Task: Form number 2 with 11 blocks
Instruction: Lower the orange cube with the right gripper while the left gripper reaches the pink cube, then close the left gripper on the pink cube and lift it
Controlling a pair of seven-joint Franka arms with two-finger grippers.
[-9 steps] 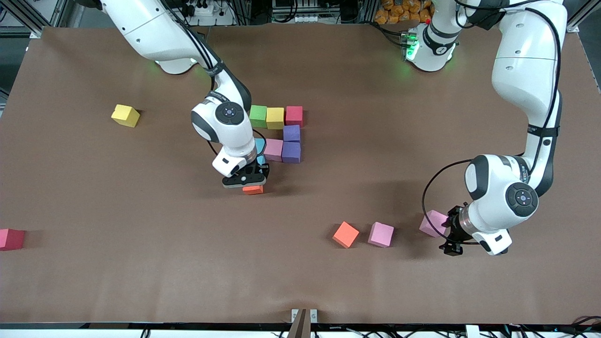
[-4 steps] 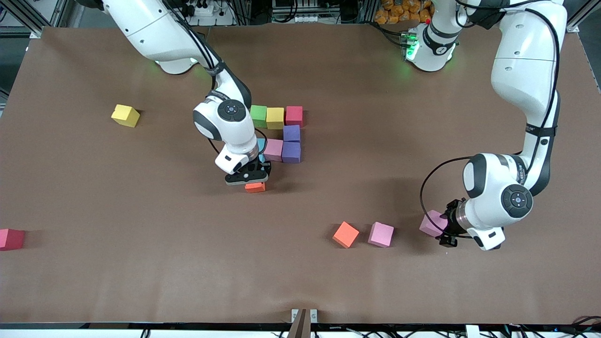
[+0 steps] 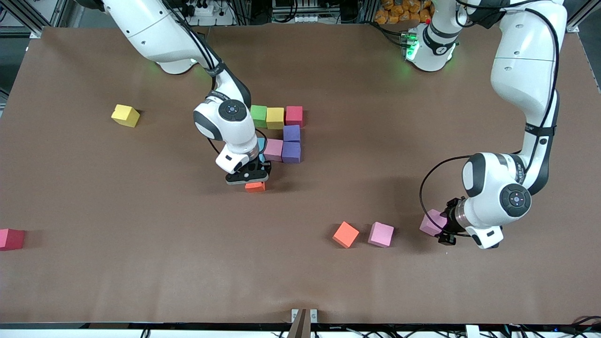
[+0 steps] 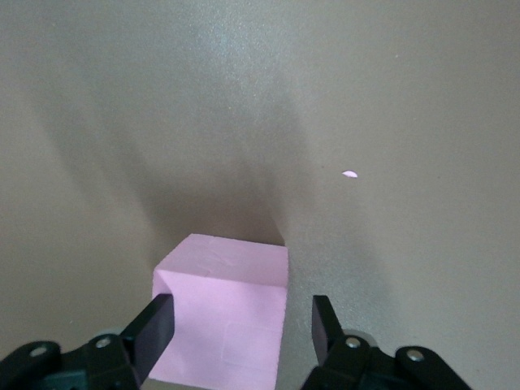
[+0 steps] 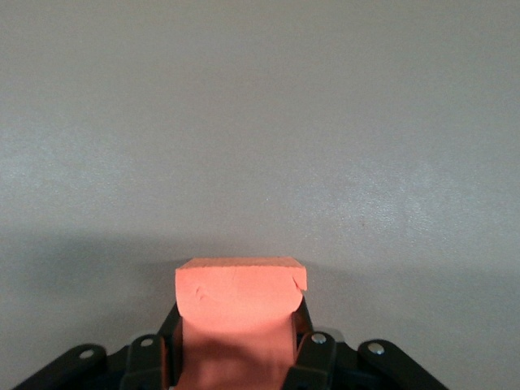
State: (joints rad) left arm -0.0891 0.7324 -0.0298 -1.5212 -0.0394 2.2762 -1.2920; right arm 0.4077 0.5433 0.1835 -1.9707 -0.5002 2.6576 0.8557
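bench (image 3: 141, 281): brown mat cover
centre cluster: green (image 3: 258, 116), yellow (image 3: 275, 118), red (image 3: 294, 115), two purple (image 3: 291, 133), pink (image 3: 273, 149)
9 o'clock: yellow cube (image 3: 125, 115), red cube (image 3: 11, 239)
5 o'clock: orange cube (image 3: 345, 234), pink cube (image 3: 381, 234)

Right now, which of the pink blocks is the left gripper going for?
The pink block nearest the left arm's end of the table: the left gripper has its open fingers around it. Another pink block sits free beside the loose orange block; a third is in the centre cluster.

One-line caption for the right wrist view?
Right hand shut on an orange foam block, above the brown table.
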